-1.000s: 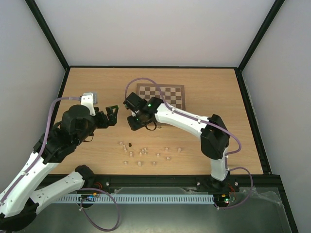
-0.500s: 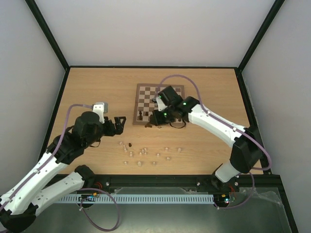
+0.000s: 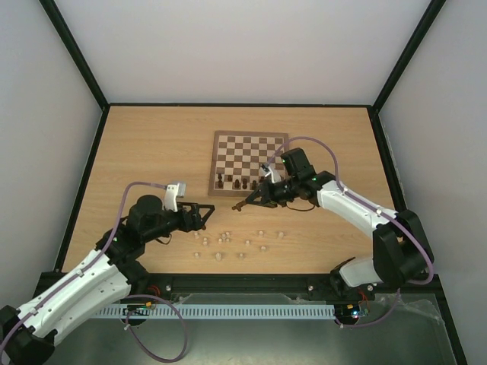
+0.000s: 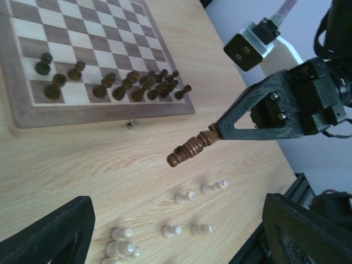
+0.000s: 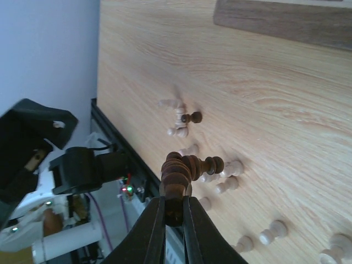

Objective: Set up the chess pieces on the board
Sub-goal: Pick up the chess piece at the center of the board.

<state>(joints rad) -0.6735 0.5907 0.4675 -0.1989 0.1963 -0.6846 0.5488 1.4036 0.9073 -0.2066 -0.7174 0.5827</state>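
Right gripper [image 4: 216, 132] pinches dark chessman [image 4: 190, 149] endwise; it may slip short of the 12 o'clock board [image 4: 82, 113]; left gripper [image 3: 201, 216] gapes empty.

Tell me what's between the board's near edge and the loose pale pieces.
In the left wrist view: the right gripper holding a dark piece over that strip, and one tiny unidentifiable object beside the board.
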